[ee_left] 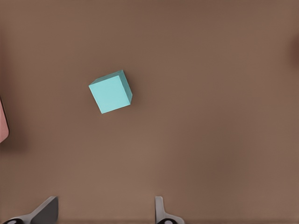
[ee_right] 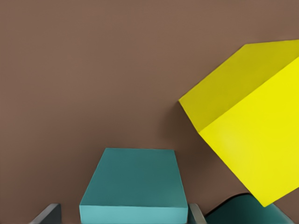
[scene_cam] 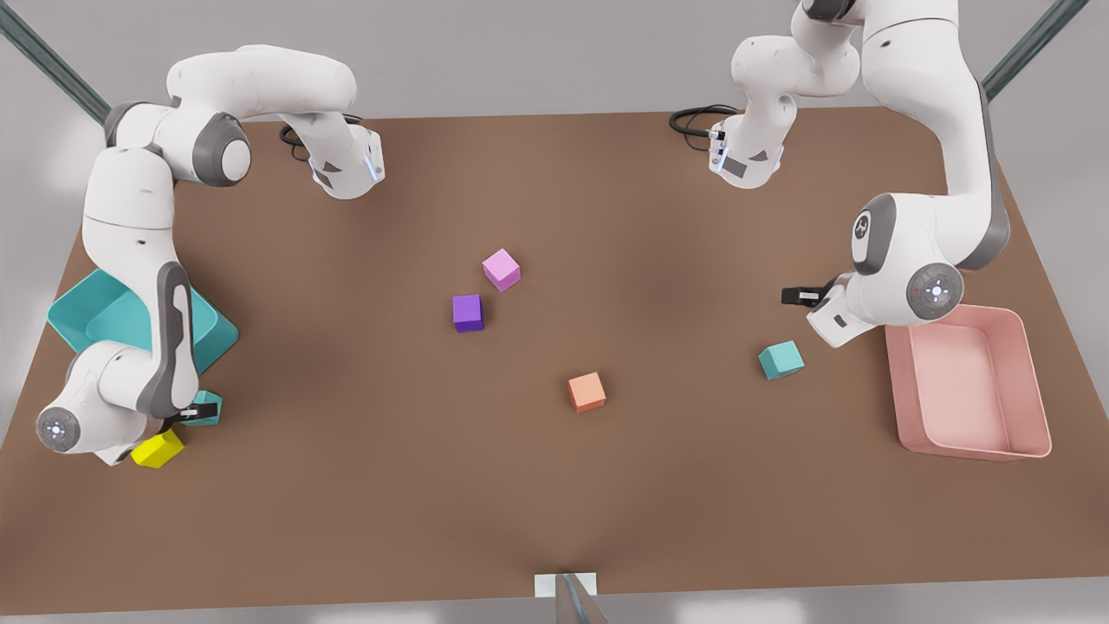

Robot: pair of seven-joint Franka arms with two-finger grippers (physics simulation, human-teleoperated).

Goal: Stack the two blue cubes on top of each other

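Brown and matte, the table (scene_cam: 554, 485) spreads across the whole scene, with grey floor beyond its edges. Both white arms reach in from the far side. Next in bulk is the pink tray (scene_cam: 970, 386) at the front view's right edge, then the teal tray (scene_cam: 78, 316) at the front view's left edge, partly covered by the arm bending over it.

The right gripper (scene_cam: 186, 414) sits low at the front view's left, just in front of the teal tray. Its fingers stand on either side of one blue cube (ee_right: 134, 186), close against its flanks; I cannot tell whether they press it. A yellow cube (scene_cam: 158, 449) lies tilted just beside that cube, crowding the gripper's approach on one side.

The left gripper (scene_cam: 801, 295) hovers at the front view's right, near the pink tray, its fingers spread apart and empty. The other blue cube (scene_cam: 781, 360) rests on the table near it, turned at an angle, apart from the tray.

Mid-table lie three more cubes well clear of both grippers: a pink cube (scene_cam: 502, 269), a purple cube (scene_cam: 467, 312) just beside it, and an orange cube (scene_cam: 586, 392) nearer the front edge.
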